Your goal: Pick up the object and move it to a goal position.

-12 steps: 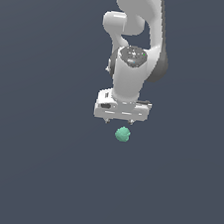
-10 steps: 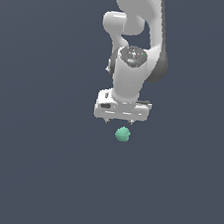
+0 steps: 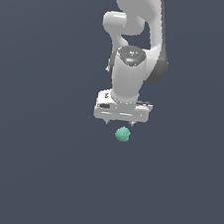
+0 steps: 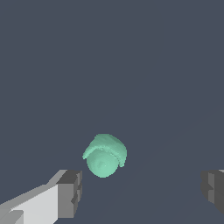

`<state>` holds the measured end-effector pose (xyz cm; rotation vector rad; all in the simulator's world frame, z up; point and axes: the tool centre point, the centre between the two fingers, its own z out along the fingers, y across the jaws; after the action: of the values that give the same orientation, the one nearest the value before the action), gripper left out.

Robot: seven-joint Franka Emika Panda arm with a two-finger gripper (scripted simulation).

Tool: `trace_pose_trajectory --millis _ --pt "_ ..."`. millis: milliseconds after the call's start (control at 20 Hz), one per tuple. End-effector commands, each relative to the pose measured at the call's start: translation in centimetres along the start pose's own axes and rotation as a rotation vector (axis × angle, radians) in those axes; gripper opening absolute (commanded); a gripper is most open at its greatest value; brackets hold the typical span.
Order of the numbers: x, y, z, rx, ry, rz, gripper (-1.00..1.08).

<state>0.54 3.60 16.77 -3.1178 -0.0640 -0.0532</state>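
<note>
The object (image 3: pixel 122 134) is a small teal-green lumpy blob lying on the dark grey surface, just in front of the white hand of the arm in the exterior view. My gripper (image 3: pixel 119 123) hangs above it with only the two short fingertips (image 3: pixel 107 122) showing under the hand. In the wrist view the object (image 4: pixel 104 155) lies ahead of the gripper (image 4: pixel 142 192), nearer one grey finger pad (image 4: pixel 70 194) than the other. The fingers stand wide apart with nothing between them.
The white arm (image 3: pixel 135 42) rises behind the hand toward the top of the exterior view. A plain dark grey surface (image 3: pixel 37 164) fills the surroundings.
</note>
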Motion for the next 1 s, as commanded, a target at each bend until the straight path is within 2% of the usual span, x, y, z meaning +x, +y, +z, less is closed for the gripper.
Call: trace_pose_trajectory --millis 0,500,950 --pt "0.1 0.0 0.0 0.001 0.002 0.0 1.0" --pt "-0.2 -0.4 1.0 0.0 -0.004 0.069 1.0" --pt "-1.0 -1.4 3.3 -0.006 -0.015 0.236 1.0"
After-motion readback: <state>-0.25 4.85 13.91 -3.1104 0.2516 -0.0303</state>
